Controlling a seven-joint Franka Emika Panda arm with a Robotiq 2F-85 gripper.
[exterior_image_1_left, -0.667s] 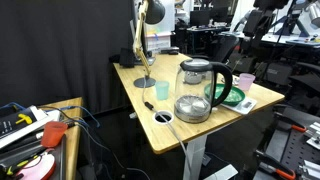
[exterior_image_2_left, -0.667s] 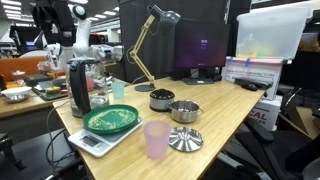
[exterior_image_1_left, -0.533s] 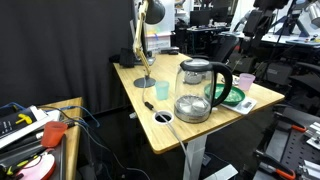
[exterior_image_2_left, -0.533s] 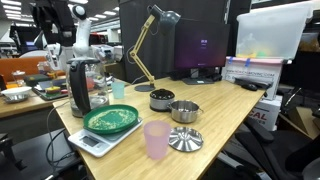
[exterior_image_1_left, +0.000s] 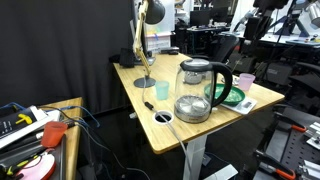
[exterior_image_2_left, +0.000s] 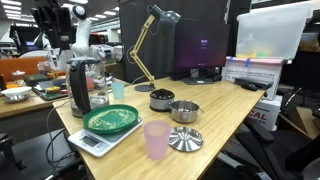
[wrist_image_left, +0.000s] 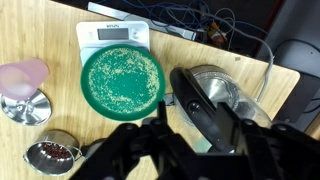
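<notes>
My gripper (wrist_image_left: 194, 108) hangs high above the desk, looking straight down. Its two black fingers stand apart with nothing between them. Far below them is a glass kettle (wrist_image_left: 215, 95) with a black lid and handle, which shows through the gap. In both exterior views the gripper (exterior_image_1_left: 262, 15) (exterior_image_2_left: 50, 18) is well above the kettle (exterior_image_1_left: 200, 90) (exterior_image_2_left: 80, 85). Beside the kettle a green bowl (wrist_image_left: 122, 78) of pale grains sits on a white scale (wrist_image_left: 118, 32).
A pink cup (wrist_image_left: 22, 76), a metal lid (wrist_image_left: 25, 108) and a small pot (wrist_image_left: 52, 155) with dark contents share the wooden desk (exterior_image_2_left: 215, 115). A desk lamp (exterior_image_1_left: 143, 40), a teal cup (exterior_image_1_left: 162, 90) and cables (wrist_image_left: 200, 20) at the desk edge are also here.
</notes>
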